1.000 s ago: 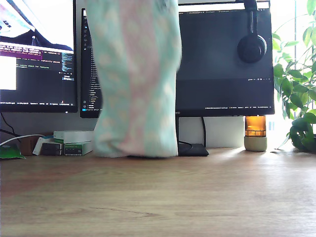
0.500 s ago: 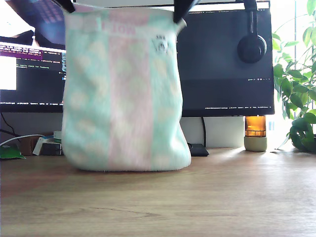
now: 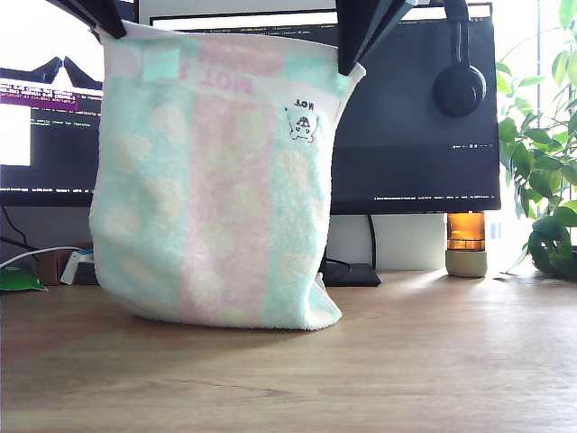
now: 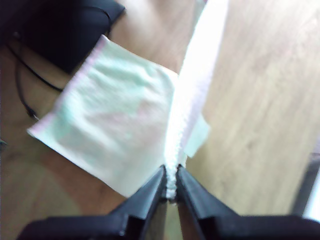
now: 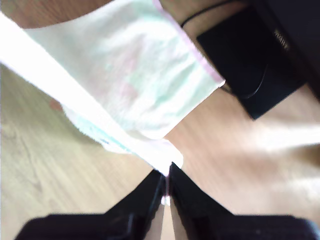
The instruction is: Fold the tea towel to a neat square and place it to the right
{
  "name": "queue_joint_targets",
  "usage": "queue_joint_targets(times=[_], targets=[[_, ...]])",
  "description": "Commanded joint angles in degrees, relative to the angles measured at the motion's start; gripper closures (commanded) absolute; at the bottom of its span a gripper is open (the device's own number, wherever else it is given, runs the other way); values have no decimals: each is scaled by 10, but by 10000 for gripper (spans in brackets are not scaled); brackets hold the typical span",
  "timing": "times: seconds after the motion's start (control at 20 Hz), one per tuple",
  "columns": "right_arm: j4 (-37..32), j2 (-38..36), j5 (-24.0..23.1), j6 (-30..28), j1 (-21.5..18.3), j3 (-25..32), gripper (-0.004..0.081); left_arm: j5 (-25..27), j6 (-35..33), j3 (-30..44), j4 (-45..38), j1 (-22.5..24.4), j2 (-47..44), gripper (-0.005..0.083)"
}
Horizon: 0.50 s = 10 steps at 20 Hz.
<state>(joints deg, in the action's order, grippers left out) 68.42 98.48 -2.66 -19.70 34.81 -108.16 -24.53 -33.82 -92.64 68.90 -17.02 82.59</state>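
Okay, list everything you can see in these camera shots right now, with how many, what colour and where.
tea towel: one, pale mint green and white with pink bands, hanging by its top corners, lower edge resting on the desk
desk: one, light wood, across the foreground
monitors: two, dark screens, behind the towel
headphones: one pair, black, hung on the monitor at the exterior view's right
jar: one, amber with pale base, under that monitor
plant: one, green, exterior view's right edge
boxes: small, white and green, number unclear, mostly hidden behind the towel
my first end effector: black, shut on a towel corner
my second end effector: black, shut on the other corner
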Motion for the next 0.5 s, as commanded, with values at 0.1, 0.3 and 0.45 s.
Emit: queue_joint_targets(times=[0.1,0.3,0.45], targets=[[15,-12,-3,19,-3,5,782,11,5,59,-35,4,-43,795],[52,-23,-2,25,3,5,782,28,19,186,-112,9,-131,795],[95,-29,-3,37,27,5,782,27,33,236,-120,9,-185,795]])
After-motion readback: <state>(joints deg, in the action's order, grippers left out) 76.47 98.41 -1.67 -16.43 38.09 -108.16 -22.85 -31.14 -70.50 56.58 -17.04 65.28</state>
